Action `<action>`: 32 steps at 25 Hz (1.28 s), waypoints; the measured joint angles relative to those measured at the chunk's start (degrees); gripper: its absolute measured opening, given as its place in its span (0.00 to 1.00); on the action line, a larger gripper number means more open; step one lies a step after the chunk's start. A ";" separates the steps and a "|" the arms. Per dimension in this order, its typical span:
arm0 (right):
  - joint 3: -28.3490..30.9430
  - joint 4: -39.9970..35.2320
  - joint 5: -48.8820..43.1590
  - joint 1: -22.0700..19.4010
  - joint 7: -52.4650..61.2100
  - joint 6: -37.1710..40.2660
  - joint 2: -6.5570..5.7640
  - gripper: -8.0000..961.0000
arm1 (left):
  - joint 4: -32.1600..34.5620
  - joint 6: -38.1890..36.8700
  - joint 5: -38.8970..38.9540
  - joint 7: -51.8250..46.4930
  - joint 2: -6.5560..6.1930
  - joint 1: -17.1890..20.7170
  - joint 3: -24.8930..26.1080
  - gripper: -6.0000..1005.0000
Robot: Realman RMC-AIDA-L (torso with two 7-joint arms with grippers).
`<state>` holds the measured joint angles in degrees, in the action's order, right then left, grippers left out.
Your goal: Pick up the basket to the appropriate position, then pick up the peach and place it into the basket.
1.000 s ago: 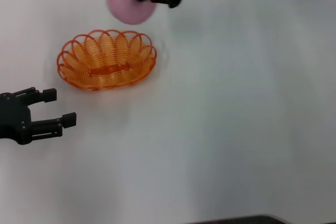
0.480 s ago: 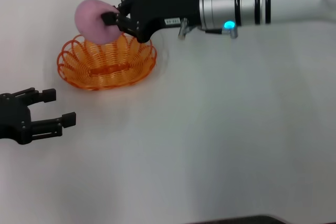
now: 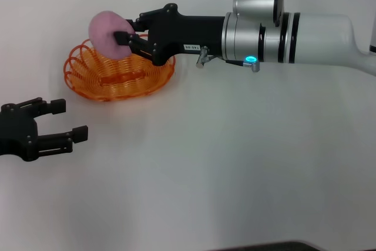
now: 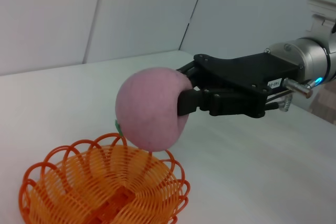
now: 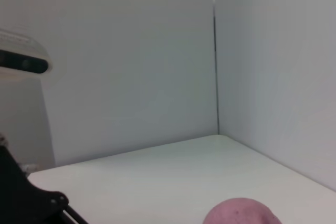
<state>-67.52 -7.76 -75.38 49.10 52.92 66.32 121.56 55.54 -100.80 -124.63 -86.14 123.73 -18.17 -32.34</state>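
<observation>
Table (image 3: pixel 235 163) white, bare apart from the task items; right arm reaches across it from the robot's right, right gripper (image 3: pixel 124 34) clamped on the peach (image 3: pixel 108 34); basket (image 3: pixel 117 77) sits upright on the table toward the robot's left, looks already placed; peach hangs above the basket's far rim, not touching the wire, as the left wrist view confirms (image 4: pixel 152 107); left gripper (image 3: pixel 61 120) parked near the table's left edge, fingers apart, holding nothing, well clear of the basket. Progress, my read: basket step done, peach picked and carried over; left to do: lower toward the basket's middle, let go, pull the arm out.
</observation>
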 joint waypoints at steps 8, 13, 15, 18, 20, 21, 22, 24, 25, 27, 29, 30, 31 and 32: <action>0.00 0.26 0.21 0.11 0.30 0.29 -0.01 0.24 | -0.61 0.00 0.00 0.01 0.07 -0.03 -0.02 0.87; 0.24 0.31 0.27 -0.10 0.40 0.88 -0.01 0.49 | -0.88 -0.40 0.00 -0.01 0.07 -0.03 0.00 0.87; 0.38 0.32 0.48 -0.23 0.40 1.28 -0.01 0.58 | -0.88 -0.60 0.00 -0.15 0.05 -0.03 0.00 0.87; 0.31 0.38 1.00 -0.45 0.40 1.92 -0.02 0.73 | -0.88 -0.69 0.00 -0.27 0.00 -0.03 0.00 0.87; 0.44 0.47 1.44 -0.78 0.62 3.13 -0.12 0.88 | -0.88 -0.72 0.00 -0.30 0.00 -0.03 0.00 0.87; 0.57 0.48 1.97 -1.18 1.08 4.33 -0.28 0.96 | -0.88 -0.73 0.03 -0.31 0.00 -0.03 -0.01 0.87; 0.61 0.28 2.51 -1.66 1.80 5.70 -0.48 0.96 | -0.87 -0.73 0.08 -0.31 0.00 -0.03 0.00 0.87; 0.57 -1.53 3.51 -3.34 4.93 9.66 -1.06 0.96 | -0.87 -0.73 0.30 -0.32 0.00 -0.03 0.07 0.87; 0.41 -3.31 3.45 -4.42 7.26 11.31 -1.37 0.96 | -0.86 -0.74 0.45 -0.35 0.03 -0.02 0.28 0.87; -0.08 -8.58 1.86 -6.94 13.81 14.72 -2.21 0.97 | -0.85 -0.77 0.68 -0.38 0.04 -0.03 0.57 0.87; -0.41 -20.00 -5.30 -10.97 25.79 18.99 -3.62 0.97 | -0.85 -0.80 1.22 -0.42 0.05 -0.02 0.70 0.87; -0.41 -20.00 -5.30 -10.97 25.79 18.99 -3.62 0.97 | -0.85 -0.81 1.55 -0.43 0.05 -0.03 0.69 0.87; -0.37 -24.37 -8.65 -12.38 29.76 20.31 -4.09 0.97 | -0.85 -0.81 1.87 -0.43 0.05 -0.02 0.71 0.87; -0.33 -28.54 -12.03 -13.61 32.97 21.61 -4.52 0.97 | -0.85 -0.81 2.06 -0.43 0.05 -0.02 0.70 0.87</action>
<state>-67.85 -36.30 -87.41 35.49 85.89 87.93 117.05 54.69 -101.61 -122.57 -86.56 123.77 -18.19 -31.64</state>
